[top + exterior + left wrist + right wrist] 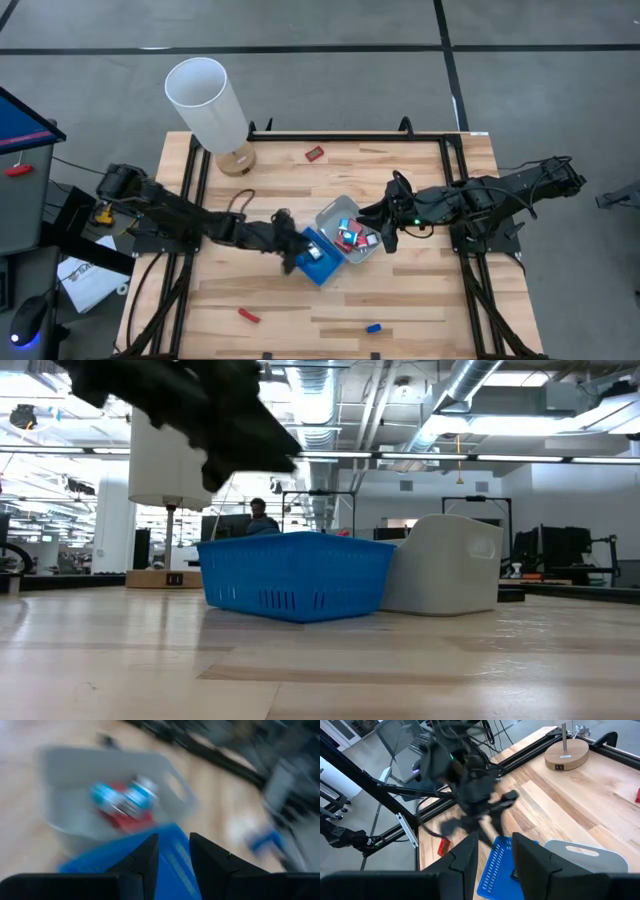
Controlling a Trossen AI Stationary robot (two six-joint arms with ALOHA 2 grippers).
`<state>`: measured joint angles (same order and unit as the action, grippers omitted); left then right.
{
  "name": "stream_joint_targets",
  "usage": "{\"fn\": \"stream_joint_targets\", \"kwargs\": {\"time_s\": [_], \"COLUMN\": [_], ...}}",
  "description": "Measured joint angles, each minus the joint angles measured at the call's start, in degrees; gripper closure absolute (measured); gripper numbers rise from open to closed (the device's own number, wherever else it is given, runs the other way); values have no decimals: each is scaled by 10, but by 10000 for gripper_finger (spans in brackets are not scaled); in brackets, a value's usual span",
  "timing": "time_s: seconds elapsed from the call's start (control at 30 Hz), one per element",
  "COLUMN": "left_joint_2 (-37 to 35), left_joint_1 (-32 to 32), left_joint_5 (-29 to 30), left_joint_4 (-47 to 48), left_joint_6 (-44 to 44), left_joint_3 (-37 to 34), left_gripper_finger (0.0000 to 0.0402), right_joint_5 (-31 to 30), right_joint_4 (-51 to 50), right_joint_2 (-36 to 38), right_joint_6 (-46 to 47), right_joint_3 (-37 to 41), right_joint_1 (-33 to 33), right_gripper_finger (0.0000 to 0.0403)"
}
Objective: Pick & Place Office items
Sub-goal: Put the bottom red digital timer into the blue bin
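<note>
A blue tray [322, 262] and a clear-grey tray [335, 215] stand side by side at mid-table. The grey tray holds several small red, blue and white office items [350, 236]; one small piece [313, 251] lies in the blue tray. Loose pieces lie on the wood: a red one [314, 153] at the far side, a red one [247, 316] and a blue one [373, 327] near the front. My left gripper [291, 250] hovers at the blue tray's left side, raised above it [215, 420], open and empty [174, 840]. My right gripper [386, 238] hangs open at the grey tray's right side, empty [495, 837].
A tall white cylinder on a round wooden base [212, 103] stands at the far left corner. Black frame rails [195, 170] run along the table's left, right and far edges. Bare wood lies along the front of the table [420, 310].
</note>
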<state>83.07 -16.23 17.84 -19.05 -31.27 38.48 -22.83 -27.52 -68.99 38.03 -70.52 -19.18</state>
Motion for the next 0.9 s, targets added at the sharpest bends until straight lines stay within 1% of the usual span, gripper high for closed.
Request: {"fn": "stream_joint_targets", "kwargs": {"time_s": [0.1, 0.17, 0.27, 0.33, 0.43, 0.53, 0.6, 0.73, 0.9], "left_joint_2": [-60, -100, -154, -181, -199, -191, -178, -140, -73], "left_joint_1": [-20, -43, -96, -146, -225, -296, -332, -368, -369], "left_joint_5": [-91, -124, -149, -149, -140, -107, -83, -28, -25], "left_joint_4": [81, 136, 218, 258, 276, 274, 275, 273, 231], "left_joint_6": [41, 54, 56, 56, 58, 60, 60, 55, 39], "left_joint_3": [-14, -28, -50, -64, -84, -91, -93, -93, -93], "left_gripper_finger": [295, 294, 287, 276, 254, 229, 212, 185, 170], "right_joint_5": [0, 0, 0, 0, 1, 1, 1, 1, 1], "right_joint_4": [-4, -4, -5, -6, -6, -5, -5, -5, -5], "right_joint_2": [0, 0, 0, 0, 0, 0, 0, 0, 0], "right_joint_6": [-2, -5, -6, -6, -6, 0, 4, 10, 20], "right_joint_3": [0, 0, 0, 0, 0, 0, 0, 0, 0], "right_joint_1": [0, 0, 0, 0, 0, 0, 0, 0, 0], "right_gripper_finger": [291, 291, 291, 291, 291, 291, 291, 291, 291]}}
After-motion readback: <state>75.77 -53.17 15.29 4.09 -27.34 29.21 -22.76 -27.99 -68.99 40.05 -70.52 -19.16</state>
